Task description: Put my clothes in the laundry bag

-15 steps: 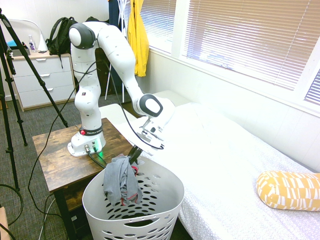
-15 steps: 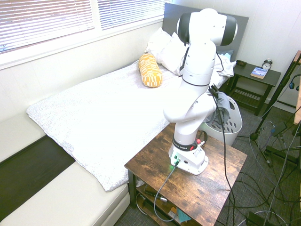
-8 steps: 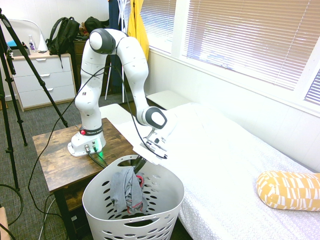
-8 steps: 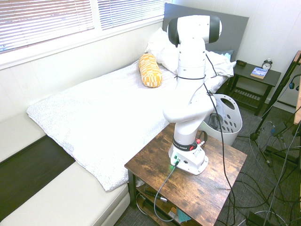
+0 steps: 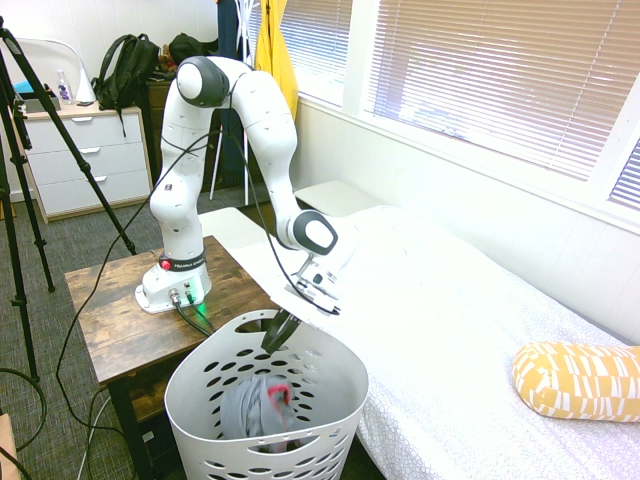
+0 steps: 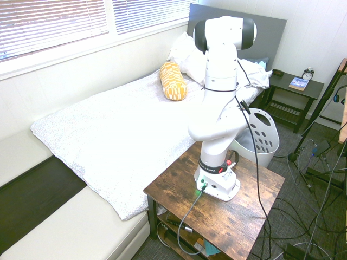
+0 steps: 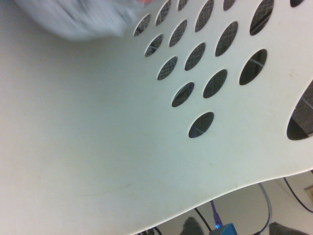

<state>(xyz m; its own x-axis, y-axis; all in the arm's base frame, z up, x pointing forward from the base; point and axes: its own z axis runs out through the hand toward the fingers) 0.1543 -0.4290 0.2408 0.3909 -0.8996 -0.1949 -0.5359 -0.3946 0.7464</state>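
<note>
Beside the bed, my gripper (image 5: 274, 337) hangs open over the laundry bag (image 5: 330, 440); the clothes (image 5: 258, 408) just dropped inside, so I'm essentially done.

Grey clothes (image 5: 262, 408) with red-pink lie crumpled inside the white laundry bag (image 5: 330, 440).

the clothes (image 5: 258, 408) have dropped from the pincer (image 5: 273, 338) into the laundry bag (image 5: 340, 385).
</note>
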